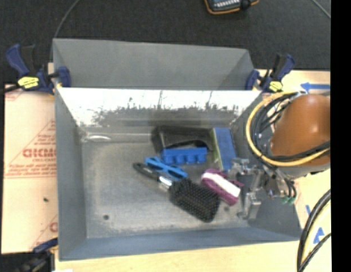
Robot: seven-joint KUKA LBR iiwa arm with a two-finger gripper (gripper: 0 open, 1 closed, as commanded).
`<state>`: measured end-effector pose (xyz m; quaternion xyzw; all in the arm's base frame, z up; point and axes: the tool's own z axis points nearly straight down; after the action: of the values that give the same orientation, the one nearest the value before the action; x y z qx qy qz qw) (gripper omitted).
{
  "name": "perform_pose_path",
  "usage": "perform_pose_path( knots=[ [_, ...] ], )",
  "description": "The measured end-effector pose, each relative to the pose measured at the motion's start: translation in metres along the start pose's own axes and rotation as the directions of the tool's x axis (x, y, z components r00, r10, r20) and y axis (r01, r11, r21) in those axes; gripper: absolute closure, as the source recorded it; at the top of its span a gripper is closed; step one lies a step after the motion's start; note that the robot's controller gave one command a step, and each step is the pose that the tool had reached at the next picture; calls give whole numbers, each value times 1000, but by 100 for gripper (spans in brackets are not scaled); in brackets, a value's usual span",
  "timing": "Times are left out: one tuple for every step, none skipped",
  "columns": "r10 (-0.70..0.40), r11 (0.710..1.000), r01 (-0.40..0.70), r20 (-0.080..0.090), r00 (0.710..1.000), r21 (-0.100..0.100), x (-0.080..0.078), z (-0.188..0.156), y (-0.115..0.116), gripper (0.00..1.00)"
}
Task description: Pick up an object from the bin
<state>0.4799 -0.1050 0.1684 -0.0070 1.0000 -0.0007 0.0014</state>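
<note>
Purple-and-white piece [220,186] is the thing nearest the gripper: short, rounded, chunky, magenta with a white band along its middle, lying flat and slanted on the bin [107,203] floor near the right wall, closer to the front edge than the back. Its left end touches or runs under a black bristly brush head [195,201] (could be that brush's handle, can't tell). Gripper [249,194] sits just beside the piece's right end, low in the bin by the right wall, metal parts pointing down; whether it is open or closed can't be read from this angle, and nothing can be seen gripped in it. Contact with the piece is unclear, looks touching or very nearly. Orange cover [303,126] and looped cables on the wrist hang over the bin's right rim. Rest of the heap, mid-floor to the left of the piece: blue studded block [185,153] resting on the front of a dark box [184,136] toward the back wall, a blue-handled tool [161,170] lying slanted just in front of the block and touching the brush head, and a flat blue-and-green pad [223,146] standing beside the box on its right. Left half of the floor is bare grey metal.
</note>
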Motion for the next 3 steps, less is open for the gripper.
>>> perform_pose_path(
  knots=[
    [0,1000,0,0,1000,0,0,0,0,0],
    [29,1000,-29,1,1000,-1,-10,60,29,0],
    [39,999,-39,13,999,2,0,76,42,0]
  ],
)
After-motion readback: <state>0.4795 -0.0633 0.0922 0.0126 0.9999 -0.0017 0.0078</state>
